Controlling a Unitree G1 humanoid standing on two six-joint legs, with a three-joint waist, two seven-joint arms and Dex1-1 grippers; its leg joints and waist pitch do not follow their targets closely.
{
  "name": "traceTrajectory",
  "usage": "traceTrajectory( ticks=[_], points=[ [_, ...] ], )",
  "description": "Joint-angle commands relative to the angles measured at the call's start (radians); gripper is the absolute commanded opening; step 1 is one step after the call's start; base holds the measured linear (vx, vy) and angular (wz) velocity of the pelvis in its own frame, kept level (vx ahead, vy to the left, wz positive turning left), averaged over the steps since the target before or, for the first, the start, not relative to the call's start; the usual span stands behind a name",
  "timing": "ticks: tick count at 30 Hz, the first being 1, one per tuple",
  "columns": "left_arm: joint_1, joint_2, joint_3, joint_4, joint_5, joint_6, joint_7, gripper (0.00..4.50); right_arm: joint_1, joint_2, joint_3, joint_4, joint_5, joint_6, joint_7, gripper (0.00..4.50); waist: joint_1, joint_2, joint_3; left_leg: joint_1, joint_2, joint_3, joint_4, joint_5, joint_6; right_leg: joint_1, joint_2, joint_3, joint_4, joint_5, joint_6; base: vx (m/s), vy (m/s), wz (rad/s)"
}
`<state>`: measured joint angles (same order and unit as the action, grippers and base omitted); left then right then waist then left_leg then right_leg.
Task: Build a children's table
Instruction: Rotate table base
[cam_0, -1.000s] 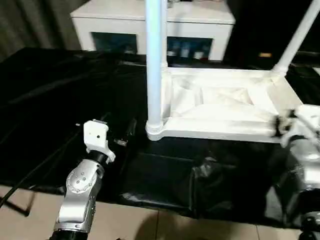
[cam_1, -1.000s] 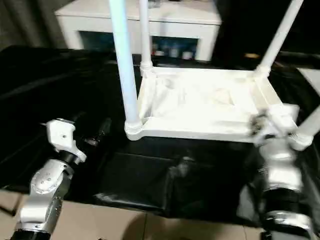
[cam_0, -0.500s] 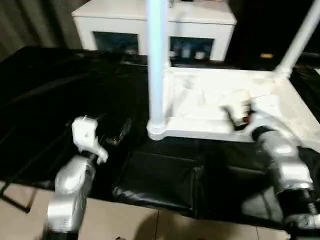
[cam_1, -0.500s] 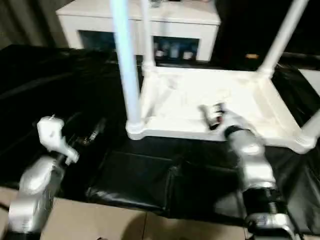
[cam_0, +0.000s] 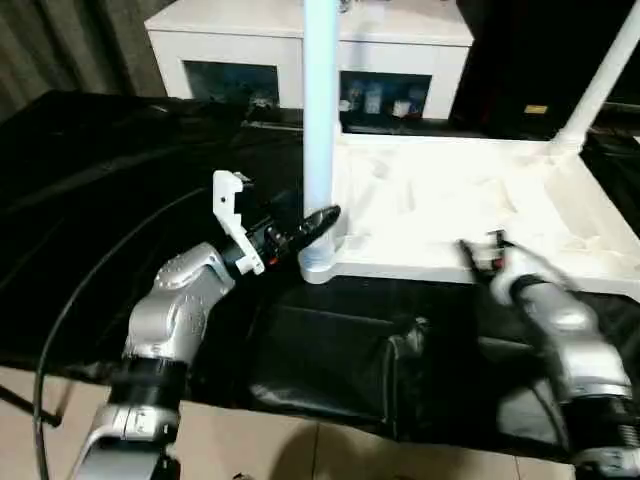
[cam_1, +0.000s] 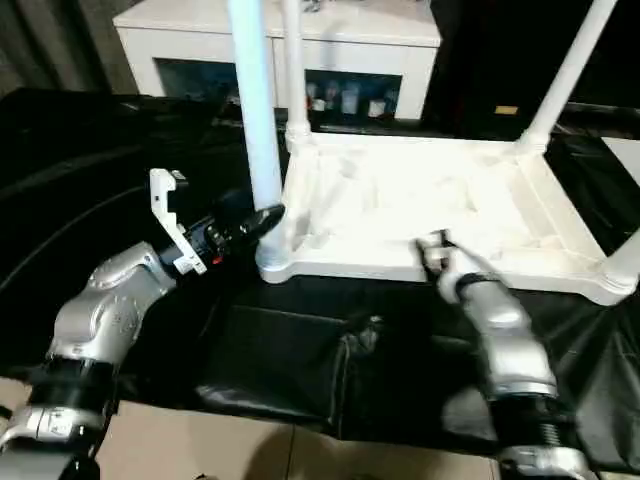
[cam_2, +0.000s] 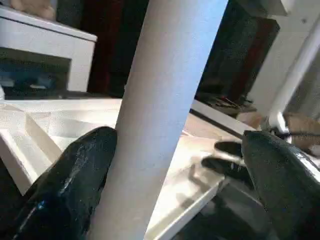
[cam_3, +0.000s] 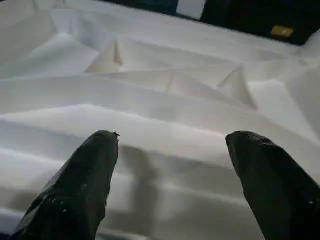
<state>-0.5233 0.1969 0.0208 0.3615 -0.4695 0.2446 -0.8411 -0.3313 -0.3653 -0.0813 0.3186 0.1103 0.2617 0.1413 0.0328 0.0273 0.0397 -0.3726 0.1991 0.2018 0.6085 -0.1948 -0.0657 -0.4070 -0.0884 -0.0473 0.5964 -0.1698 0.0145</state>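
We see the upturned tabletop (cam_1: 430, 205) on the black-draped desk (cam_0: 100, 200). Our left gripper (cam_2: 175, 165) has its fingers (cam_2: 75, 175) spread around the tabletop's near-left leg (cam_0: 320, 120). Our right gripper (cam_3: 170, 175), fingers apart, faces the tabletop's near rim.

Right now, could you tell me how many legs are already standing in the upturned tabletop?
4. The near left leg stands between the left gripper's open fingers, the far left leg behind it, the far right leg at the back corner, and the near right leg at the picture's edge.

Silver forearms (cam_0: 180, 310), white wrist bracket (cam_0: 235, 215), blk fingers (cam_2: 75, 185)
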Motion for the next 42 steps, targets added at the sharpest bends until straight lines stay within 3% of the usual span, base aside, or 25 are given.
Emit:
traceTrajectory(
  ticks=[1, 4, 5, 10, 12, 13, 14, 16, 17, 18, 21, 25, 26, 30, 34, 35, 40, 41, 42],
  points=[
    [-0.040, 0.002, -0.038, 0.067, 0.063, -0.047, 0.011, 4.50, 0.010, -0.001, -0.010, -0.027, -0.004, 0.020, -0.003, 3.83, -0.003, -0.004, -0.063, 0.020, 0.014, -0.008, -0.068, -0.182, 0.046, 0.047, -0.029, 0.028, -0.063, -0.164, -0.224, 0.000, 0.000, 0.00],
    [-0.128, -0.004, -0.044, 0.204, 0.122, -0.132, 0.067, 4.50, 0.038, 0.005, -0.007, -0.052, 0.000, 0.034, -0.005, 3.83, 0.000, -0.008, -0.062, 0.021, 0.013, -0.010, -0.071, -0.212, 0.031, 0.049, -0.030, 0.030, -0.069, -0.209, -0.202, 0.000, 0.000, 0.00],
    [-0.147, -0.009, -0.039, 0.227, 0.121, -0.137, 0.070, 4.50, 0.045, 0.007, -0.007, -0.059, 0.004, 0.042, -0.004, 3.83, -0.002, -0.011, -0.062, 0.015, 0.012, -0.012, -0.073, -0.203, 0.029, 0.053, -0.032, 0.030, -0.068, -0.204, -0.199, 0.000, 0.000, 0.00],
    [-0.205, -0.046, -0.023, 0.249, 0.091, -0.119, 0.026, 4.50, 0.071, 0.010, -0.029, -0.072, -0.008, 0.086, -0.038, 3.83, -0.001, -0.012, -0.064, 0.011, 0.013, -0.012, -0.071, -0.176, 0.043, 0.055, -0.036, 0.030, -0.064, -0.177, -0.224, 0.000, 0.000, 0.00],
    [-0.225, -0.077, -0.016, 0.225, 0.040, -0.077, -0.029, 4.50, 0.073, 0.002, -0.058, -0.061, -0.021, 0.099, -0.082, 3.83, 0.000, -0.004, -0.064, 0.013, 0.012, -0.011, -0.069, -0.160, 0.048, 0.053, -0.037, 0.031, -0.063, -0.162, -0.241, 0.000, 0.000, 0.00],
    [-0.231, -0.093, -0.015, 0.201, 0.001, -0.043, -0.067, 4.50, 0.072, -0.003, -0.083, -0.053, -0.027, 0.101, -0.115, 3.83, -0.001, -0.009, -0.065, 0.013, 0.011, -0.010, -0.068, -0.156, 0.051, 0.054, -0.035, 0.031, -0.062, -0.147, -0.248, 0.000, 0.000, 0.00],
    [-0.236, -0.103, -0.019, 0.180, -0.043, -0.001, -0.117, 4.50, 0.071, -0.009, -0.108, -0.051, -0.032, 0.106, -0.146, 3.83, 0.002, -0.006, -0.066, 0.016, 0.011, -0.008, -0.067, -0.153, 0.053, 0.052, -0.036, 0.031, -0.061, -0.147, -0.255, 0.000, 0.000, 0.00],
    [-0.233, -0.104, -0.025, 0.166, -0.056, 0.018, -0.134, 4.50, 0.072, -0.013, -0.119, -0.051, -0.035, 0.109, -0.160, 3.83, 0.005, -0.005, -0.066, 0.018, 0.012, -0.008, -0.067, -0.152, 0.054, 0.049, -0.034, 0.031, -0.060, -0.135, -0.263, 0.000, 0.000, 0.00],
    [-0.215, -0.099, -0.046, 0.124, -0.075, 0.056, -0.167, 4.50, 0.072, -0.020, -0.173, -0.041, -0.036, 0.118, -0.223, 3.83, 0.004, -0.007, -0.066, 0.014, 0.012, -0.009, -0.067, -0.148, 0.061, 0.054, -0.034, 0.030, -0.057, -0.117, -0.262, 0.000, 0.000, 0.00],
    [-0.212, -0.096, -0.050, 0.119, -0.075, 0.061, -0.172, 4.50, 0.072, -0.022, -0.182, -0.039, -0.036, 0.119, -0.235, 3.83, 0.005, -0.007, -0.066, 0.014, 0.011, -0.010, -0.067, -0.145, 0.064, 0.055, -0.035, 0.030, -0.057, -0.115, -0.261, 0.000, 0.000, 0.00],
    [-0.186, -0.072, -0.083, 0.099, -0.043, 0.070, -0.208, 4.50, 0.072, -0.034, -0.251, -0.015, -0.038, 0.141, -0.320, 3.83, -0.001, -0.010, -0.063, 0.012, 0.008, -0.008, -0.067, -0.159, 0.065, 0.055, -0.032, 0.029, -0.063, -0.151, -0.240, 0.000, 0.000, 0.00],
    [-0.171, -0.055, -0.088, 0.080, -0.033, 0.082, -0.223, 4.50, 0.066, -0.045, -0.275, 0.009, -0.051, 0.147, -0.361, 3.83, -0.008, -0.014, -0.060, 0.011, 0.005, -0.009, -0.070, -0.193, 0.052, 0.054, -0.032, 0.027, -0.073, -0.249, -0.197, 0.000, 0.000, 0.00],
    [-0.168, -0.050, -0.086, 0.074, -0.028, 0.084, -0.220, 4.50, 0.059, -0.052, -0.284, 0.026, -0.062, 0.145, -0.380, 3.83, -0.010, -0.023, -0.059, 0.011, 0.005, -0.008, -0.070, -0.201, 0.048, 0.052, -0.030, 0.026, -0.076, -0.270, -0.186, 0.000, 0.000, 0.00],
    [-0.169, -0.043, -0.082, 0.067, -0.020, 0.084, -0.202, 4.50, 0.034, -0.074, -0.285, 0.107, -0.078, 0.153, -0.402, 3.83, -0.014, -0.020, -0.059, 0.012, 0.003, -0.007, -0.069, -0.201, 0.049, 0.047, -0.029, 0.026, -0.079, -0.290, -0.173, 0.000, 0.000, 0.00],
    [-0.170, -0.042, -0.081, 0.063, -0.020, 0.084, -0.200, 4.50, 0.013, -0.084, -0.269, 0.176, -0.079, 0.137, -0.372, 3.83, -0.016, -0.019, -0.061, 0.010, 0.003, -0.008, -0.068, -0.189, 0.056, 0.049, -0.029, 0.026, -0.074, -0.254, -0.183, 0.000, 0.000, 0.00],
    [-0.170, -0.044, -0.076, 0.050, -0.030, 0.097, -0.200, 4.50, -0.018, -0.095, -0.241, 0.273, -0.088, 0.089, -0.324, 3.83, -0.019, -0.018, -0.063, 0.010, 0.004, -0.008, -0.066, -0.186, 0.061, 0.050, -0.031, 0.025, -0.072, -0.237, -0.199, 0.000, 0.000, 0.00],
    [-0.162, -0.038, -0.081, 0.021, -0.035, 0.118, -0.213, 4.50, -0.088, -0.110, -0.198, 0.431, -0.104, -0.001, -0.236, 3.83, -0.031, -0.018, -0.062, 0.006, 0.005, -0.008, -0.063, -0.201, 0.077, 0.052, -0.032, 0.022, -0.072, -0.232, -0.231, 0.000, 0.000, 0.00],
    [-0.154, -0.032, -0.086, -0.002, -0.044, 0.138, -0.224, 4.50, -0.115, -0.121, -0.178, 0.493, -0.124, -0.013, -0.226, 3.83, -0.034, -0.021, -0.063, 0.005, 0.005, -0.008, -0.061, -0.195, 0.082, 0.053, -0.034, 0.022, -0.071, -0.238, -0.241, 0.000, 0.000, 0.00],
    [-0.150, -0.028, -0.089, -0.017, -0.047, 0.148, -0.227, 4.50, -0.129, -0.128, -0.172, 0.524, -0.133, -0.020, -0.230, 3.83, -0.038, -0.032, -0.063, 0.001, 0.004, -0.007, -0.060, -0.190, 0.087, 0.054, -0.033, 0.021, -0.071, -0.237, -0.244, 0.000, 0.000, 0.00]
  ],
)
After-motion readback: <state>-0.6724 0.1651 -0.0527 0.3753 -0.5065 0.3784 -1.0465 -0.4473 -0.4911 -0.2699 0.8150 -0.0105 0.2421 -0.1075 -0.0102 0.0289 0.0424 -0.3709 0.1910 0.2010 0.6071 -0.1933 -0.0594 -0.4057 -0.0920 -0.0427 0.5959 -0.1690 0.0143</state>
